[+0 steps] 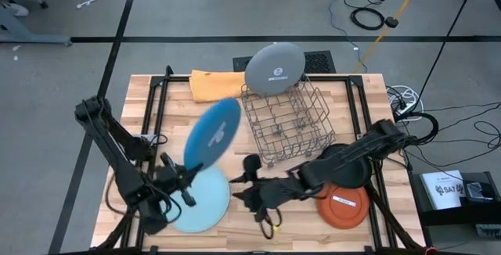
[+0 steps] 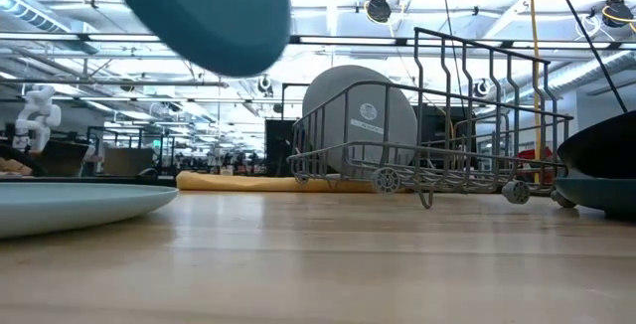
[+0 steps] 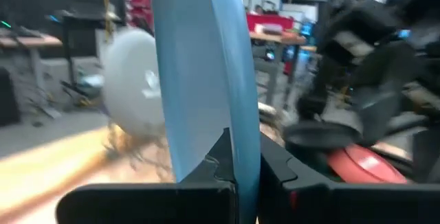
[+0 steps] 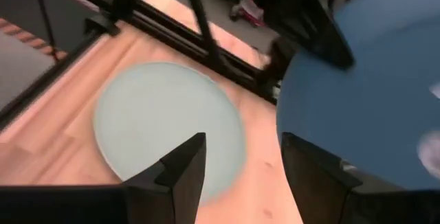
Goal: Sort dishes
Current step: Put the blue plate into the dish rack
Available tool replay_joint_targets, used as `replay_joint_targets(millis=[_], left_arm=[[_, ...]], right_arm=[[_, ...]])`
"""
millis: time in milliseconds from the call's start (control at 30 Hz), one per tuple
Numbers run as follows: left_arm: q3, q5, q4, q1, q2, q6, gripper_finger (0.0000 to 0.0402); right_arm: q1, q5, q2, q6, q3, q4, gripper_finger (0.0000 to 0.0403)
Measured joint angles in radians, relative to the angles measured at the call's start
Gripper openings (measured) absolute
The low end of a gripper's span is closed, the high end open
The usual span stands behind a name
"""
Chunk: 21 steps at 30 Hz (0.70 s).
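Observation:
My left gripper point(image 1: 186, 178) is shut on a blue plate point(image 1: 213, 134) that is raised above the table's near left part; the low view shows that plate point(image 2: 204, 11) high up. Under it a pale blue plate point(image 1: 200, 204) lies flat on the wood. A grey plate point(image 1: 274, 69) stands on edge, leaning in the far end of the wire rack point(image 1: 288, 122). An orange plate point(image 1: 342, 204) lies at the near right with a dark plate point(image 2: 601, 155) on it, mostly hidden under my right arm. My right gripper point(image 4: 244, 176) hangs part open just right of the pale plate point(image 4: 165, 124), touching nothing. My left gripper pinches the blue plate's rim point(image 3: 237, 148) between its two fingers point(image 3: 213, 165), one on each face. The fingers reach in about level from the table's left. The plate stands on edge above the fingers, tilted, lifted clear of the table and the pale plate.
An orange cloth point(image 1: 215, 84) lies at the far edge, left of the rack. The rack point(image 2: 437, 155) takes up the table's middle right. Bare wood shows between the rack and the near edge. Cables and gear lie on the floor beyond the table.

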Motion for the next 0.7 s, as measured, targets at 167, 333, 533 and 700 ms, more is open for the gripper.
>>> replay_joint_targets(millis=[167, 333, 533, 700], left_arm=[[0.001, -0.011, 0.029, 0.023, -0.121, 0.154, 0.0016], [0.001, -0.01, 0.088, 0.052, -0.193, 0.356, 0.0016], [0.001, 0.003, 0.18, 0.115, -0.253, 0.539, 0.0016], [0.001, 0.133, 0.299, 0.174, -0.267, 0.73, 0.0015]], right_arm=[[0.026, 0.048, -0.125, 0.158, 0.003, -0.312, 0.0182], [0.03, 0.051, -0.18, 0.423, 0.003, -0.745, 0.0182], [-0.005, 0.056, -0.188, 0.55, 0.001, -1.056, 0.0182], [-0.048, 0.08, -0.188, 0.575, 0.001, -1.135, 0.0182]])
